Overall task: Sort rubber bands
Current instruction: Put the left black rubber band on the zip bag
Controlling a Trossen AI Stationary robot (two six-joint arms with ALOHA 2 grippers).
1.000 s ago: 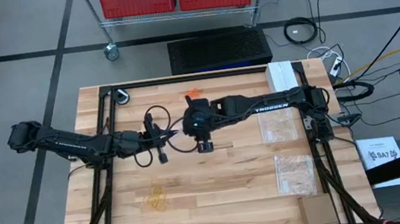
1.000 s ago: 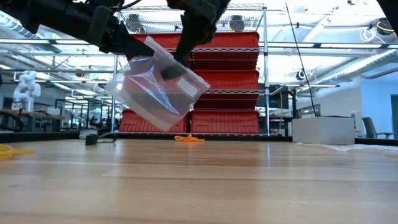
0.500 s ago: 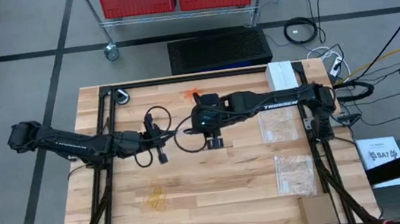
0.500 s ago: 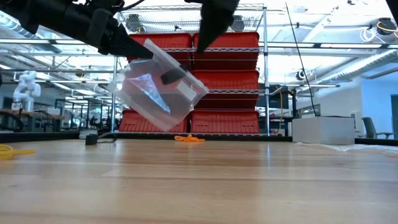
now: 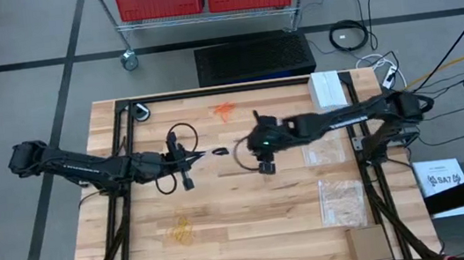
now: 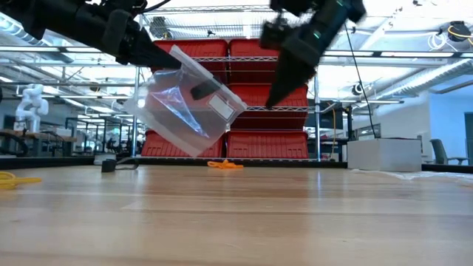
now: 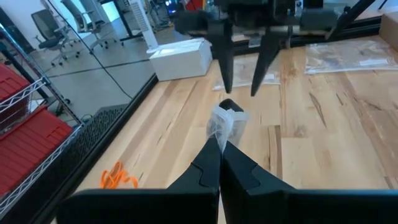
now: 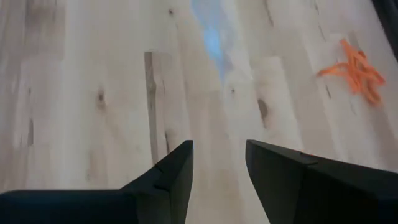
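centre: hanging bag [image 6: 185, 102] blocks | front boards [image 5: 254, 234]: open

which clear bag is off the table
The bag pinched in the left gripper's jaws, hanging tilted in the air; the other bags lie flat by the table's right edge.

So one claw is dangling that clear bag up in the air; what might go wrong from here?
The left claw pinches the clear bag only at one edge, so the bag may slip out and drop.

The bag hangs tilted with black rubber bands inside; if its mouth is unsealed, which cannot be told, they may spill.

The right claw, open and close beside the bag, might knock it.
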